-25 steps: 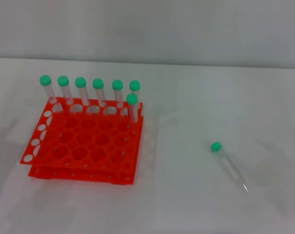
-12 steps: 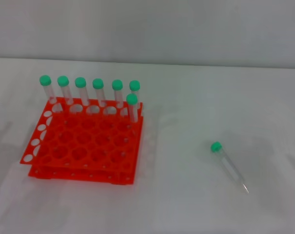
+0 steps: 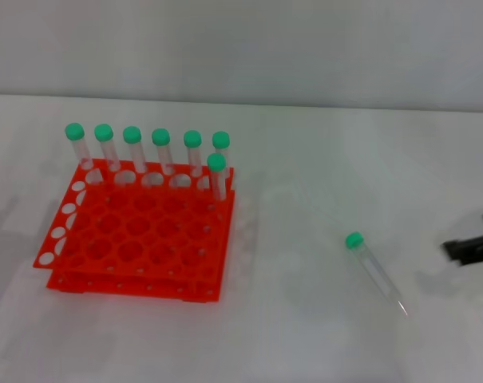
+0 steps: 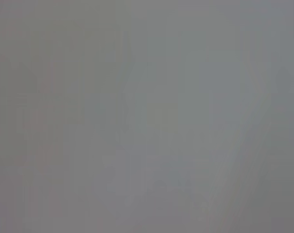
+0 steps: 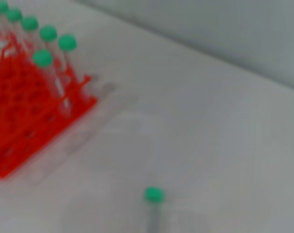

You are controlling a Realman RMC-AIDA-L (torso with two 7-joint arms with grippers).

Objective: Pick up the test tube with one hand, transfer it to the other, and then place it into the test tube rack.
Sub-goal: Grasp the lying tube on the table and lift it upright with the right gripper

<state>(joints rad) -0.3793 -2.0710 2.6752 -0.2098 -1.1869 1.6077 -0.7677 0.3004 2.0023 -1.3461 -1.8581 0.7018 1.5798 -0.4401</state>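
Note:
The test tube [image 3: 375, 271], clear with a green cap, lies flat on the white table at the right, its pointed tip toward the front. Its cap end also shows in the right wrist view [image 5: 154, 199]. The orange-red test tube rack [image 3: 137, 243] stands at the left and also shows in the right wrist view [image 5: 18, 116]. My right gripper [image 3: 471, 247] shows as a black shape at the right edge, to the right of the tube and apart from it. My left gripper is out of view; the left wrist view shows only plain grey.
Several green-capped tubes [image 3: 161, 152] stand upright in the rack's back row, and one more [image 3: 217, 175] stands at its back right corner. A grey wall [image 3: 241, 48] runs behind the table. White table surface [image 3: 305, 199] lies between the rack and the lying tube.
My right gripper has come into view at the right edge, moving in toward the lying tube. The tube and the rack have not moved.

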